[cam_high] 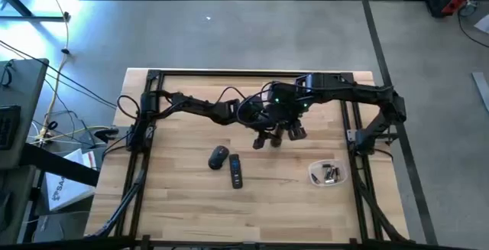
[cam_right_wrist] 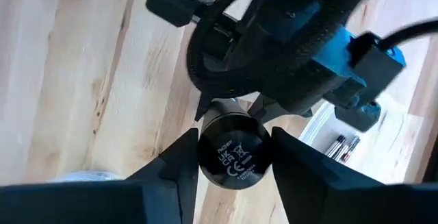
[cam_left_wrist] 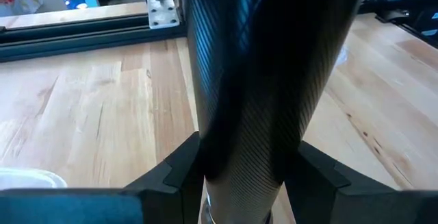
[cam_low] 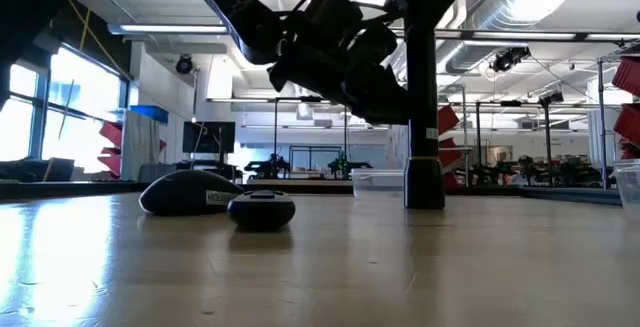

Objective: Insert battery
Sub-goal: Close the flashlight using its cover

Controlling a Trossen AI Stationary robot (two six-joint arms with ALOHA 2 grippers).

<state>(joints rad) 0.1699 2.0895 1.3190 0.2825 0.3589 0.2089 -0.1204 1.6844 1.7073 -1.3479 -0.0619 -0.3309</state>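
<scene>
From above: both arms meeting mid-table, left gripper (cam_high: 263,140) and right gripper (cam_high: 294,133) side by side, raised; mouse (cam_high: 218,157) and remote (cam_high: 236,170) below; batteries (cam_high: 331,175) in a dish (cam_high: 315,176) apart. Right wrist: fingers clamped around a dark cylinder (cam_right_wrist: 235,152). Left wrist: fingers likewise gripping the cylinder (cam_left_wrist: 260,101).

- High view: bright and even; white glare on the floor (cam_high: 46,5) beyond the table's (cam_high: 176,204) far left corner.
- Low view: strongly backlit by windows (cam_low: 70,97) and ceiling lights; the arms (cam_low: 330,47) read as silhouettes, and sheen lies on the tabletop.
- Left wrist view: a blurred dark tube (cam_left_wrist: 267,80) fills the middle.
- Right wrist view: soft shadows on the wood.
</scene>
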